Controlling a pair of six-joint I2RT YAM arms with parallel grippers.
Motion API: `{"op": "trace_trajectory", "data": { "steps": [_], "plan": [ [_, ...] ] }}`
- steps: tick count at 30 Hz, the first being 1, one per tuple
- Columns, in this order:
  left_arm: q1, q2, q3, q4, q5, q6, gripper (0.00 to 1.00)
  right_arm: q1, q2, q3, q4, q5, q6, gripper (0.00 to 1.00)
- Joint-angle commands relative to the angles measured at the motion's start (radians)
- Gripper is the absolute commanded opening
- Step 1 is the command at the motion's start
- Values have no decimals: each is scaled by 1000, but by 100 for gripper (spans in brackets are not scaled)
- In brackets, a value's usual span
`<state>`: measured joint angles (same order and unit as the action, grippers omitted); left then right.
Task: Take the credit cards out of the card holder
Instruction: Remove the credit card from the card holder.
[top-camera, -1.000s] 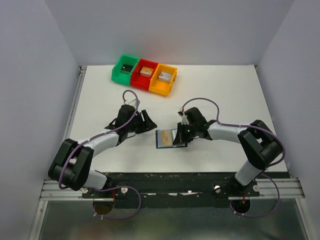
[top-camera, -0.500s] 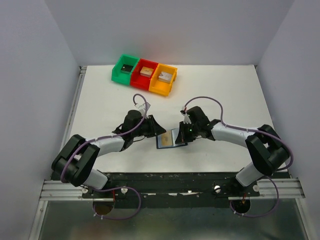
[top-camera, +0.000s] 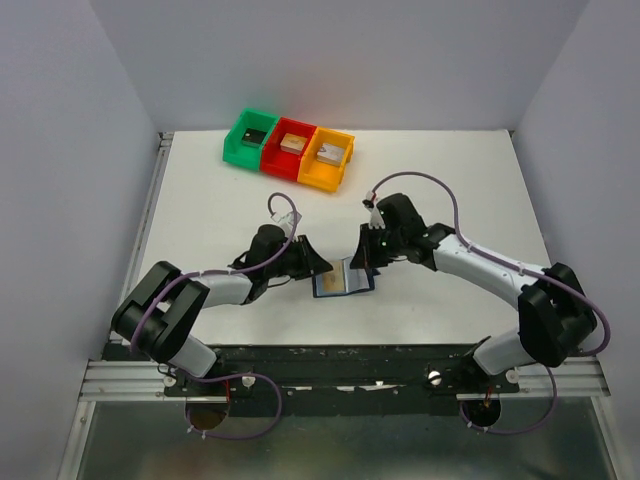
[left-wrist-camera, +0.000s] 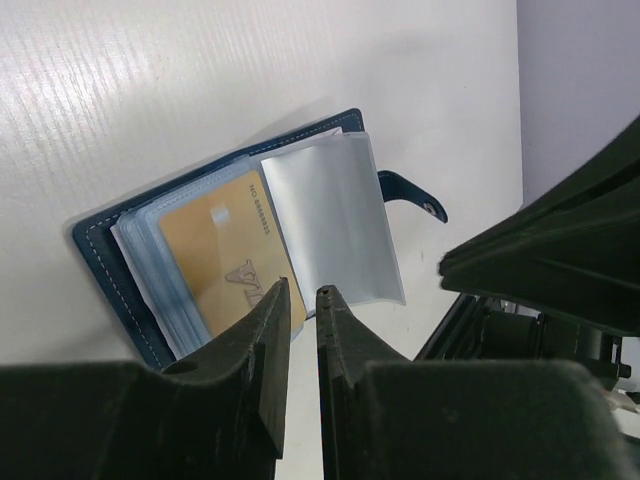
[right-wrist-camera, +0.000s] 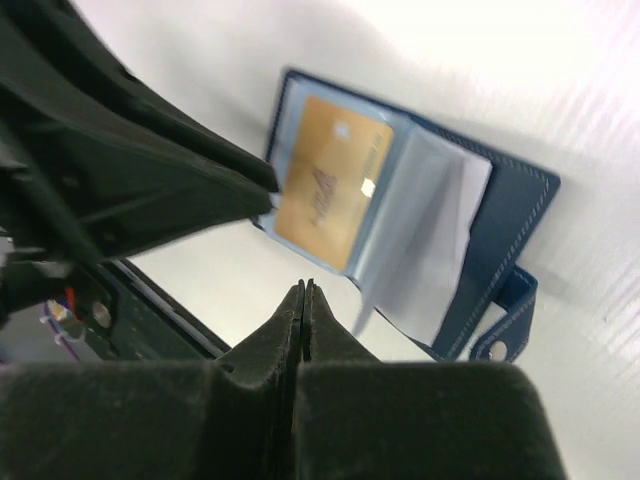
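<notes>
Card holder (top-camera: 343, 282) lies open on the table (top-camera: 450, 180) near the front edge, with a tan-gold card (left-wrist-camera: 215, 250) in its clear sleeve. Left gripper (left-wrist-camera: 303, 295) at the holder's left edge, jaws a sliver apart, gripping nothing. Right gripper (right-wrist-camera: 303, 290) at the holder's right side, pressed closed and empty. Coloured bins (top-camera: 290, 150) stand at the far side.

Three views, one table (top-camera: 200, 200)
We look down from above and behind; both wrist cameras sit close, facing each other across the open holder (left-wrist-camera: 100, 265).
</notes>
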<state>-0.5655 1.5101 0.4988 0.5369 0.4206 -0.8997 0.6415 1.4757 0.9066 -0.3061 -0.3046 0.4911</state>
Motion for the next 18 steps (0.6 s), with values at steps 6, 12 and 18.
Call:
{"op": "trace_trajectory", "data": {
  "steps": [6,12,18],
  "plan": [
    [-8,-14,-26,37,-9,-4,27,-2,24,170,-48,-39,-2,7],
    [-8,-18,-37,12,-28,4,26,-2,146,179,-7,-42,23,6],
    [-8,-36,-29,-69,-80,27,23,-17,219,149,19,-39,40,5]
  ]
}}
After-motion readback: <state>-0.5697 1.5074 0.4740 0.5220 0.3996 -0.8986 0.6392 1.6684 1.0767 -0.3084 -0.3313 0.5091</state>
